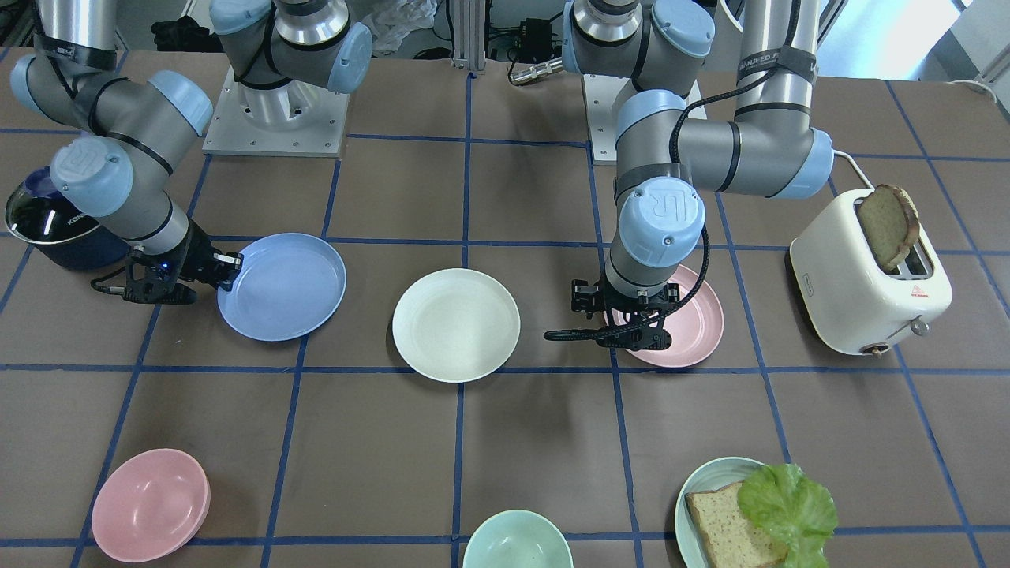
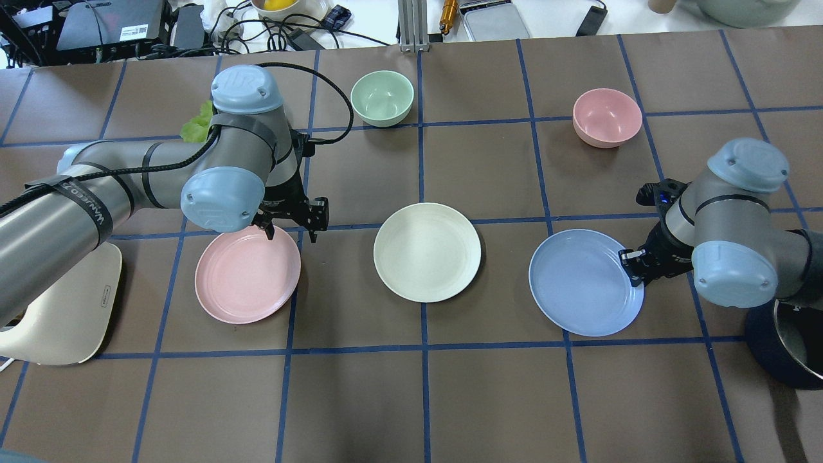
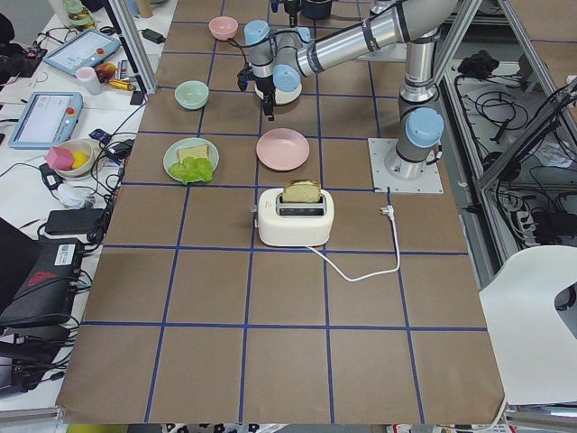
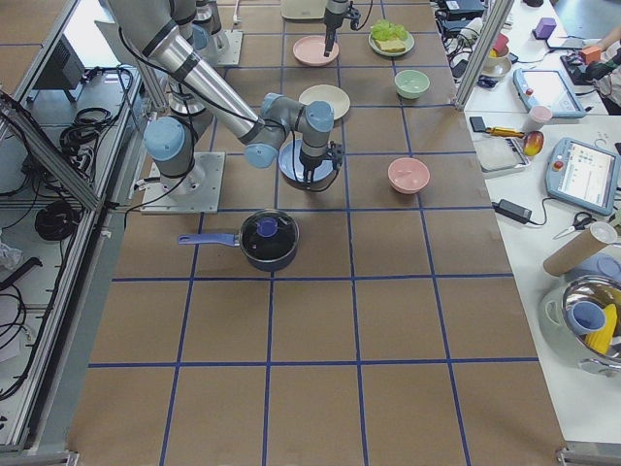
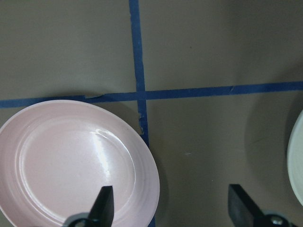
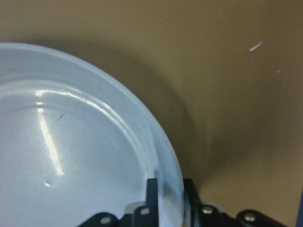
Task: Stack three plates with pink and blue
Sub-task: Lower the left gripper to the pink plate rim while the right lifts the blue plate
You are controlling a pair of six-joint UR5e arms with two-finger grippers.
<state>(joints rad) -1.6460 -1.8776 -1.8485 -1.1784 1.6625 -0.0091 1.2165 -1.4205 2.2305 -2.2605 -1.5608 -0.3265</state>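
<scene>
Nearest, three round, shallow, glossy plastic plates sit in a row, hollows up, on the brown bench (image 2: 411,399). The light blue plate (image 2: 582,283), mostly cut off in the wrist view, has its rim between the right gripper's (image 6: 169,188) closing fingers. The cream-white plate (image 2: 427,252) is central. The left gripper's (image 5: 173,208) fingers stand apart, well above the pink plate's (image 2: 247,273) rim, half hidden from the front. Farther: a deeper pink bowl (image 2: 607,117).

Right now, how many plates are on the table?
4. Pink plate on the robot's left, white plate centre, blue plate on its right, about to be held by the right gripper; teal plate with bread and lettuce at the operators' edge. None looks hidden.
</scene>
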